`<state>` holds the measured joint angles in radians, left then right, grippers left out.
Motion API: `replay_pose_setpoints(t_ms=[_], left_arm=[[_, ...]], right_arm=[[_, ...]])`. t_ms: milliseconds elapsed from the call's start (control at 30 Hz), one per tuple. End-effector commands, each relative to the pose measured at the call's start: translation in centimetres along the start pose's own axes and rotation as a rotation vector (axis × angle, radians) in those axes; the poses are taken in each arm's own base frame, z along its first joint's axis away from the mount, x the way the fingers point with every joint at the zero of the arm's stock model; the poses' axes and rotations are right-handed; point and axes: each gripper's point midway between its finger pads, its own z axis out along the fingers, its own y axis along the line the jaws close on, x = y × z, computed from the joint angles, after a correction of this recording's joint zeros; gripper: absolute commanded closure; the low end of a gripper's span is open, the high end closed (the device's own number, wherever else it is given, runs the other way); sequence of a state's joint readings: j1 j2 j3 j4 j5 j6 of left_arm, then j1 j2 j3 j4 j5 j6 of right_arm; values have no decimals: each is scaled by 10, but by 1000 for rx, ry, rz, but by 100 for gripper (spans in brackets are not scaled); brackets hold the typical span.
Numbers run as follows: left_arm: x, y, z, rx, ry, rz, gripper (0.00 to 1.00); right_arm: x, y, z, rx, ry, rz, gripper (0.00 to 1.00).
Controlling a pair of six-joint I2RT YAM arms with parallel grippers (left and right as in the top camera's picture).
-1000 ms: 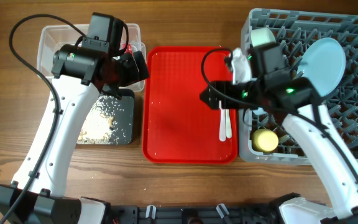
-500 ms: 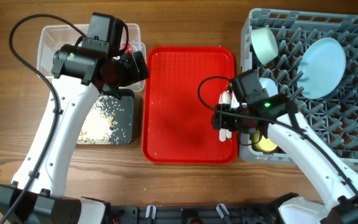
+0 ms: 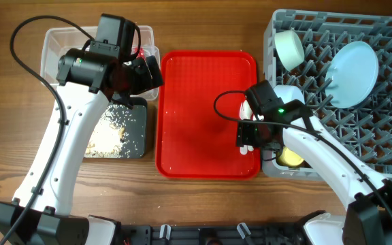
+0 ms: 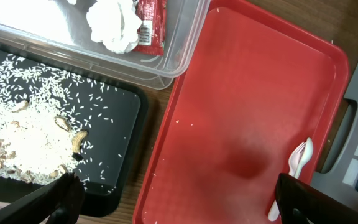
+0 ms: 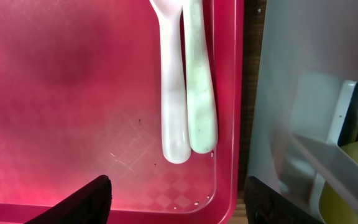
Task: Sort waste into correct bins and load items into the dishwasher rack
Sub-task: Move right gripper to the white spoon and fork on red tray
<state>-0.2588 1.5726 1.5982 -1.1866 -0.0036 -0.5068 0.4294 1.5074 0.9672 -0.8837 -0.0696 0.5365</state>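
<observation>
A white fork and a white spoon lie side by side at the red tray's right edge, also seen in the left wrist view [image 4: 298, 163]. My right gripper [image 5: 179, 205] is open and empty just over their ends; overhead it [image 3: 250, 135] hides most of them. My left gripper [image 4: 179, 205] is open and empty, hovering [image 3: 140, 73] where the clear tub [image 3: 50, 51] meets the black tray [image 3: 140, 139]. The tub holds crumpled tissue [image 4: 114, 22] and a red wrapper [image 4: 149, 22]. Rice scraps [image 4: 23, 134] lie in the black tray. The grey rack [image 3: 386, 136] holds a white bowl [image 3: 289, 47], blue plate [image 3: 352, 71] and yellow cup [image 3: 291, 155].
The flat red tray [image 3: 196, 116] lies between the bins and the rack, with a few rice grains on it. The rack's grey wall [image 5: 291, 74] stands right beside the fork and spoon. Black cables loop over both arms. Bare wooden table runs along the front.
My right arm has come down from high above the tray's right side to sit low over the fork and spoon on the red tray. The left arm has not moved.
</observation>
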Motion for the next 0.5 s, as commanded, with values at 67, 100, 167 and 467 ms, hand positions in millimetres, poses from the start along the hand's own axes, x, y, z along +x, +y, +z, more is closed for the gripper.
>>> replay_pose_setpoints(t_ms=[67,100,167,467], left_arm=[[-5,2,-5,-6,-25,1,0],[-5,2,-5,-6,-24,1,0],[-5,2,-5,-6,-24,1,0],[-5,2,-5,-6,-25,1,0]], right_arm=[[2,-17,4,91,1,-40,30],[3,-18,3,95,2,-41,30],[3,-20,3,107,2,-44,30],[-12,-1,2,22,-53,-67,31]])
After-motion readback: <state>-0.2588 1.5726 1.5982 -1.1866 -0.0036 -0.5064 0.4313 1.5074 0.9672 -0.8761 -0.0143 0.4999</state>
